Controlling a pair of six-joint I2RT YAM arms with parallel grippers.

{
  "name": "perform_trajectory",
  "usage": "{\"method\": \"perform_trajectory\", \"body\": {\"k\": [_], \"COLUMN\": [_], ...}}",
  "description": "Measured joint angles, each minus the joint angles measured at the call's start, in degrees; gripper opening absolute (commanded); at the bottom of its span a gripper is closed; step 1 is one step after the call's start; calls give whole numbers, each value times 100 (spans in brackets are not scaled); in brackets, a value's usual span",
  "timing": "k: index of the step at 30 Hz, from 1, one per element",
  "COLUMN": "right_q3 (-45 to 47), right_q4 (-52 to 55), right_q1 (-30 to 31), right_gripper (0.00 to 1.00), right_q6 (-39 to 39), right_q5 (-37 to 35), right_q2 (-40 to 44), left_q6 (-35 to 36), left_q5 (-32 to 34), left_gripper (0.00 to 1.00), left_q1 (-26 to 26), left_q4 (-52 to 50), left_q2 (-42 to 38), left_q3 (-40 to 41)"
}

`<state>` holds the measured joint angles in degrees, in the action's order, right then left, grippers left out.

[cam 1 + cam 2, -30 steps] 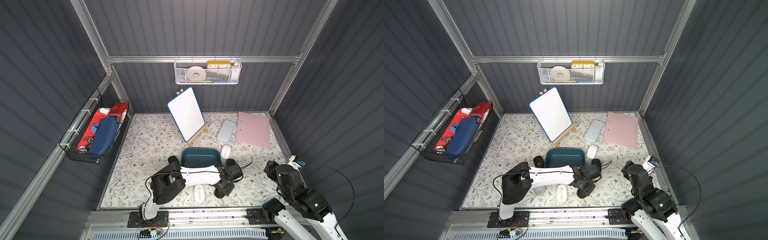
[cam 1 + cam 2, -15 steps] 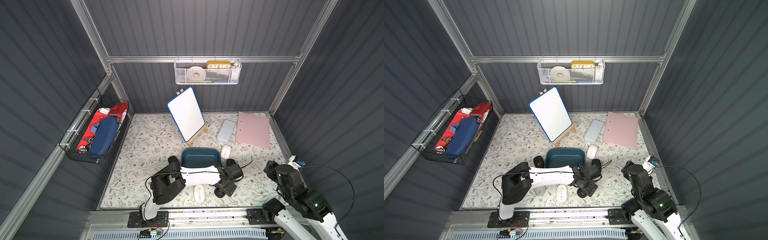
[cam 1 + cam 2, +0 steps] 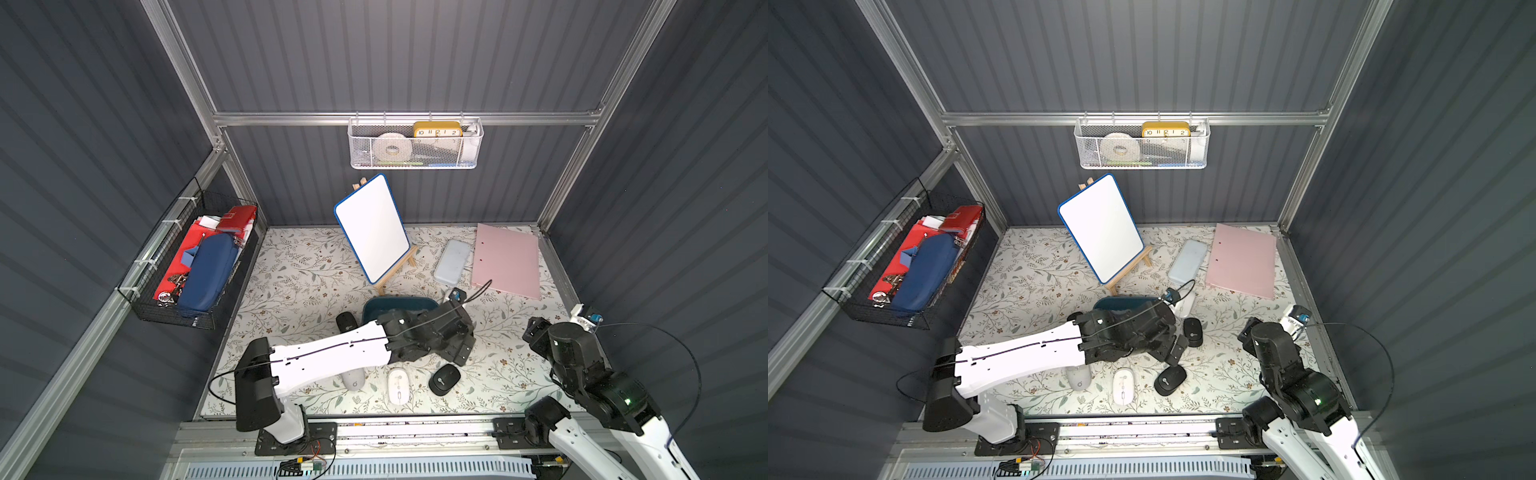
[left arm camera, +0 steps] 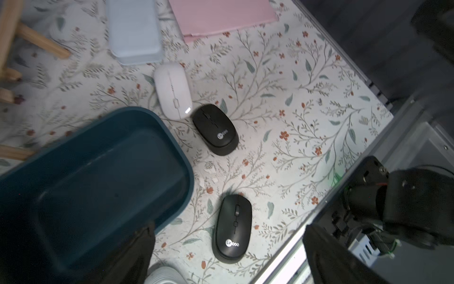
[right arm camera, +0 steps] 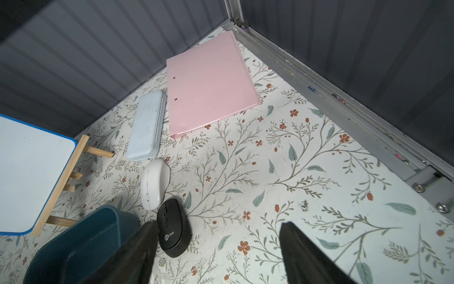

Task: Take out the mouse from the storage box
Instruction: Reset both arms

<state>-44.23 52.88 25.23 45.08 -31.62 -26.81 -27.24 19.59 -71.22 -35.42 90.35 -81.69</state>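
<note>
The left tool (image 4: 228, 226), open over the black oval mouse (image 4: 233, 221) beside the shallow teal plastic storage box (image 4: 98, 184), should lift straight up.

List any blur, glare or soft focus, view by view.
Left wrist view: the storage box and the easel legs are smeared soft, and a bright glint sits on the white mouse. Right wrist view: the floral mat is crisp. Both top views: evenly lit, with the whiteboard reading as flat bright white.
</note>
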Motion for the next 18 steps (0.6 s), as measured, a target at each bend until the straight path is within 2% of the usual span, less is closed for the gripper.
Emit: {"method": "perform_trajectory", "body": {"k": [4,9,14,18], "right_q3": [-70,-319,-645,-678], "right_q4": [-109,-278,-461,-745], "right_q1": [0,0,0,0], "right_gripper": [89,98,99,99], "right_q6": [-188,-535,-852,-1054], "right_q5": [136,203,197,131], "right_q2": [-299,-675,-1152,-1375], "left_q6": [-216,-411,-380,-251], "left_q5": [595,1521,2225,2739], "left_gripper": [99,100,99,99], "left_q1": [505,1443,2358,3161], "left_q4": [-33,68,651,1294], "left_q2": [-492,-1469,-2426,-2726], "left_q3": [398,1113,1722,2218]}}
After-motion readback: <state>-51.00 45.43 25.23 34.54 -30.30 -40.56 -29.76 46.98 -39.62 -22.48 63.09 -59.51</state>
